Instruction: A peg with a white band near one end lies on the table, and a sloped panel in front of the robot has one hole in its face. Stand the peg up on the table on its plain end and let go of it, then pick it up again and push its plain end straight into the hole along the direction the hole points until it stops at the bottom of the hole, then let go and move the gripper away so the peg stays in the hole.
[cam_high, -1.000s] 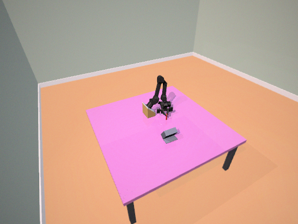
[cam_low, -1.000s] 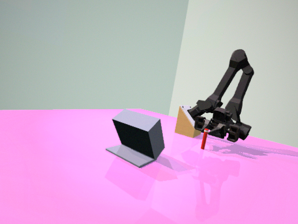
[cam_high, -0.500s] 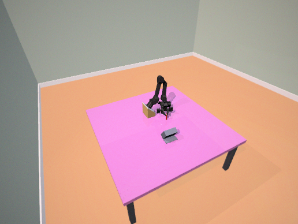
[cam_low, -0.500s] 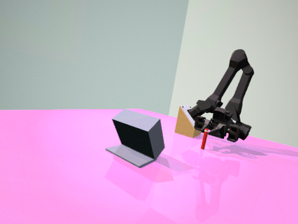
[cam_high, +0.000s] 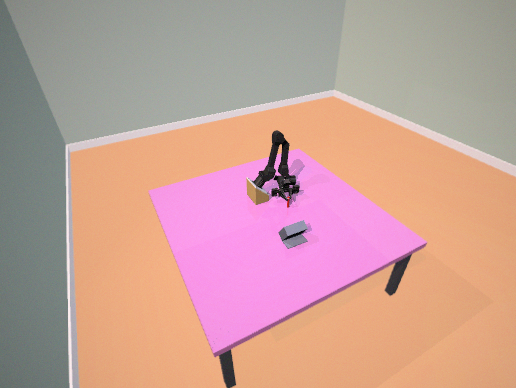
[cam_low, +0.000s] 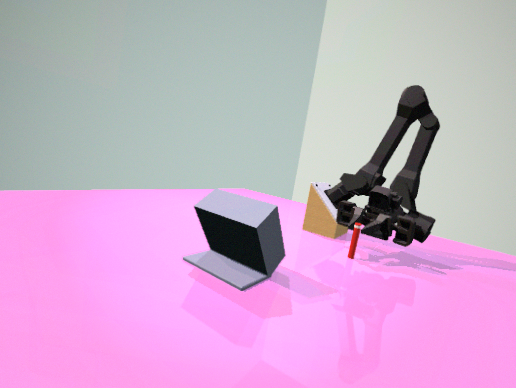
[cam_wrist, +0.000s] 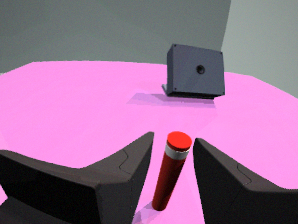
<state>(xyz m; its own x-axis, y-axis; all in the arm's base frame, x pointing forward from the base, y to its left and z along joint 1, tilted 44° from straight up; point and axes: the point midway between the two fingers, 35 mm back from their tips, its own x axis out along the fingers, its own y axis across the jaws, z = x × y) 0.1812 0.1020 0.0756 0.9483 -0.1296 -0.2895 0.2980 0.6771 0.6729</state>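
The red peg (cam_high: 288, 202) (cam_low: 353, 242) (cam_wrist: 169, 176) stands about upright on the pink table (cam_high: 220, 280) (cam_low: 100, 325) (cam_wrist: 60, 110), its white band near the top and its plain end down. My gripper (cam_high: 287, 198) (cam_low: 361, 224) (cam_wrist: 173, 140) is open, its fingertips either side of the peg's upper part, with a gap showing on both sides in the wrist view. The grey sloped panel (cam_high: 295, 229) (cam_low: 272, 245) (cam_wrist: 182, 75) stands beyond the peg in the wrist view. Its hole (cam_wrist: 200, 69) shows dark and empty in the face.
A wooden wedge block (cam_high: 256, 194) (cam_low: 319, 216) with a pale sloped face stands beside the arm, close to the gripper's side. The panel's flat foot (cam_high: 295, 242) (cam_low: 230, 272) spreads on the table on its far side from the arm.
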